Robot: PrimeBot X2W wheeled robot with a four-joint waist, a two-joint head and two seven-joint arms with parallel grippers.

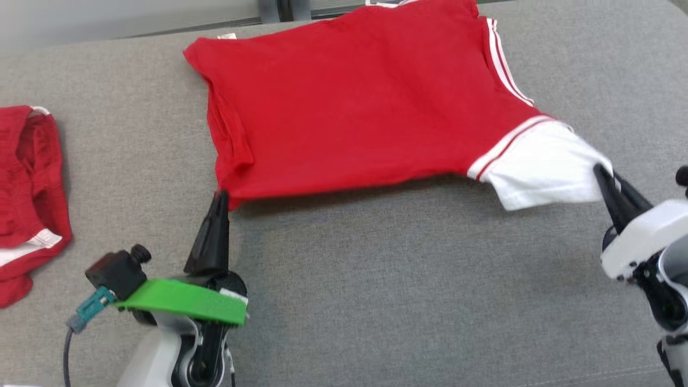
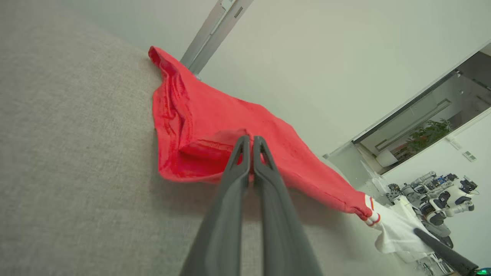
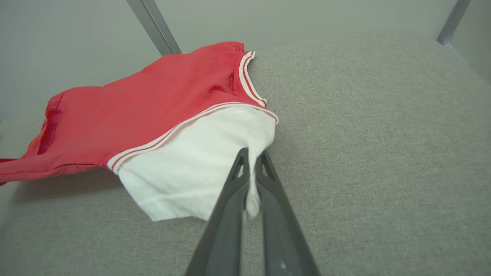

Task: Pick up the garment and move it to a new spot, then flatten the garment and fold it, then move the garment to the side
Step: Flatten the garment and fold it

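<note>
While left gripper (image 1: 220,196) pinches garment (image 1: 365,107), edge lifted

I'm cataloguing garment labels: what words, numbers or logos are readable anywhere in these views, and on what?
No text can be read.
The red shirt carries only white stripes, no print.
The small white tag at its far edge is too small to read.

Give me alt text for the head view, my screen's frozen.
A red shirt with a white sleeve is stretched across a grey cloth surface, the left claw shut on its near red corner and the right claw shut on the sleeve. A second red garment lies apart at the far left edge.
</note>
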